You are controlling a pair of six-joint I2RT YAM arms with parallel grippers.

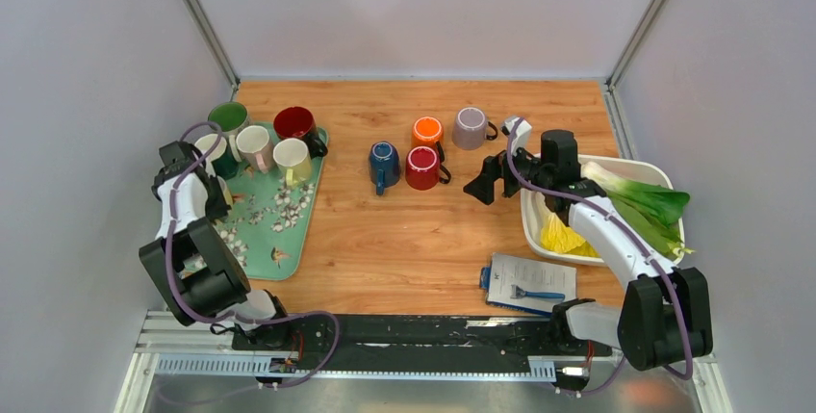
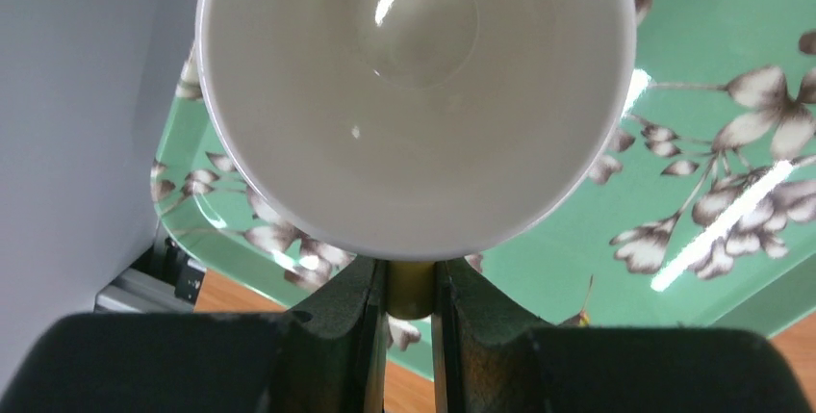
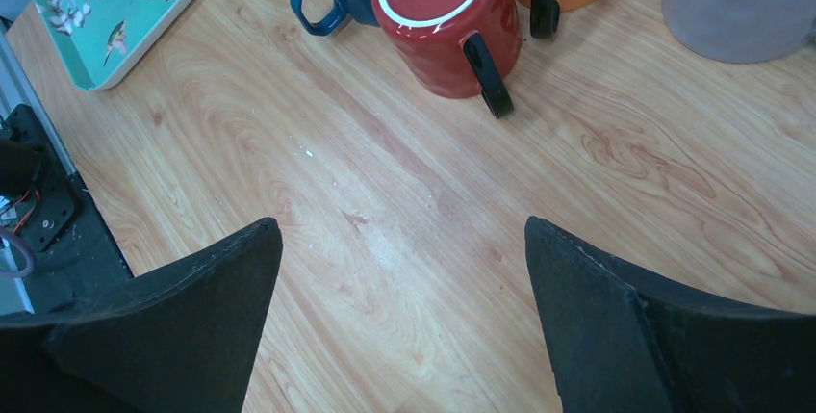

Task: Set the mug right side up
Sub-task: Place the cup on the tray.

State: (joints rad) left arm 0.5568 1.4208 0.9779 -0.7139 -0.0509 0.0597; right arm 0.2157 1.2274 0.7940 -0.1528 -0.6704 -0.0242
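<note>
cream inside showing, the mug [image 2: 414,95] is at the far left of the green tray [image 2: 731,66], mouth up, its yellow handle pinched in the left gripper [image 2: 412,288]. the right gripper [image 3: 402,230] gapes wide over the table [image 3: 385,192], near a red mug [image 3: 438,9].

Bright, even light from overhead, with soft shadows and a few spots of glare.

From above, the wooden table [image 1: 404,240] is sharp and evenly lit, with only faint shadows. In the left wrist view the cream mug [image 2: 414,95] looms close and slightly soft, with small white highlights inside toward 12 o'clock. The green tray [image 2: 712,47] carries a bright streak of glare at 4 o'clock. The left gripper [image 2: 412,283] at 6 o'clock is dark and blurred. In the right wrist view the wood is crisp, and the right gripper [image 3: 402,223] is near-black with little detail.
</note>
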